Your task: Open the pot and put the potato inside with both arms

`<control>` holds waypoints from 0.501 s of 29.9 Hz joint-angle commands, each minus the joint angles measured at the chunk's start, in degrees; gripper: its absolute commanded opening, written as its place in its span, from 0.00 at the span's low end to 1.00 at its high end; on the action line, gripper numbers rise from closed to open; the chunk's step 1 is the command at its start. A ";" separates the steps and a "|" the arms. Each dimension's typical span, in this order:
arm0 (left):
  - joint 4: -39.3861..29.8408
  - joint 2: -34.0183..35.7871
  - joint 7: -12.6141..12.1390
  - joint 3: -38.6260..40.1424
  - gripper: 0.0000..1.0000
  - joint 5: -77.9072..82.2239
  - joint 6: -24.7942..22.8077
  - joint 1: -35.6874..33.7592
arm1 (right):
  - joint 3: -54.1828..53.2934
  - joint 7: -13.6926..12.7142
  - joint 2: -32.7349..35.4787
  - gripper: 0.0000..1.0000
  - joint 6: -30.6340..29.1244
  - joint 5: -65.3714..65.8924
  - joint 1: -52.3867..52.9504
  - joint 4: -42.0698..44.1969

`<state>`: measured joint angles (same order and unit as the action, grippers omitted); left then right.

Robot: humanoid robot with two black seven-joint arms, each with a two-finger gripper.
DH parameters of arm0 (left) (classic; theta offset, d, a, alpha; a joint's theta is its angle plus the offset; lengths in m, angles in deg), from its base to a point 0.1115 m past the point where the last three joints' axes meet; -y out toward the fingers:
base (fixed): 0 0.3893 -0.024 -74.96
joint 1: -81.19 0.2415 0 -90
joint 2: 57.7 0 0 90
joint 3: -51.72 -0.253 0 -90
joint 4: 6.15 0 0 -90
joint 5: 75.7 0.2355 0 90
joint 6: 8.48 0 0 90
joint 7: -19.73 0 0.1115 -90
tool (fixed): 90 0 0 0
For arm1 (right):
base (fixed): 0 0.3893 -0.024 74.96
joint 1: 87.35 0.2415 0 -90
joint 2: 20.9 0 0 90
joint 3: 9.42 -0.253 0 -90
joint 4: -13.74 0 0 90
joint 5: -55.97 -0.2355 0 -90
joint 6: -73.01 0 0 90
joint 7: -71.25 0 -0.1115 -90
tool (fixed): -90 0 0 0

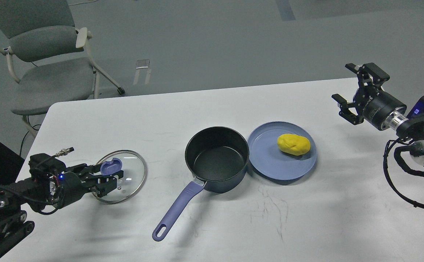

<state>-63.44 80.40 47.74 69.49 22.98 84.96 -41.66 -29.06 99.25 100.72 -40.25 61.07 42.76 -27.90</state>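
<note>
The dark pot (217, 157) stands open in the middle of the table, its purple handle (177, 211) pointing to the front left. The yellow potato (294, 144) lies on a blue plate (268, 162) just right of the pot. The glass lid (128, 182) with its purple knob (110, 166) is low at the table's left side, about flat on the surface. My left gripper (107, 175) is closed around the knob. My right gripper (344, 83) is open and empty, held above the table's far right, well right of the plate.
The white table (234, 225) has scuff marks in front of the pot and plate. A grey chair (40, 54) stands on the floor beyond the table's left back corner. My right arm's cables (401, 182) hang at the right edge.
</note>
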 commanded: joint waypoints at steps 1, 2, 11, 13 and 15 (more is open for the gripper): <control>-0.02 0.16 0.00 -0.10 0.97 -9.72 -0.71 -4.41 | 0.22 0.00 1.42 1.00 -0.12 0.70 0.75 -0.46; -0.02 0.16 0.00 -0.10 0.97 -11.65 -1.06 -5.20 | 0.22 0.00 1.68 1.00 -0.21 1.57 0.93 -0.63; -0.11 0.07 0.00 0.95 0.97 -49.05 -17.22 -15.31 | 9.85 0.00 8.00 1.00 -0.30 27.83 15.14 -8.01; -0.11 0.07 0.00 0.86 0.97 -57.70 -19.78 -16.63 | 16.45 0.00 8.19 1.00 -0.30 31.36 20.60 -8.98; -0.11 0.07 0.00 0.95 0.97 -63.34 -21.89 -17.07 | 22.96 0.00 8.01 1.00 -0.30 34.53 26.31 -9.51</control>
<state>-63.56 80.44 47.73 70.38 -31.38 66.16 -57.77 -14.53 99.26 108.69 -40.57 91.01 61.75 -36.43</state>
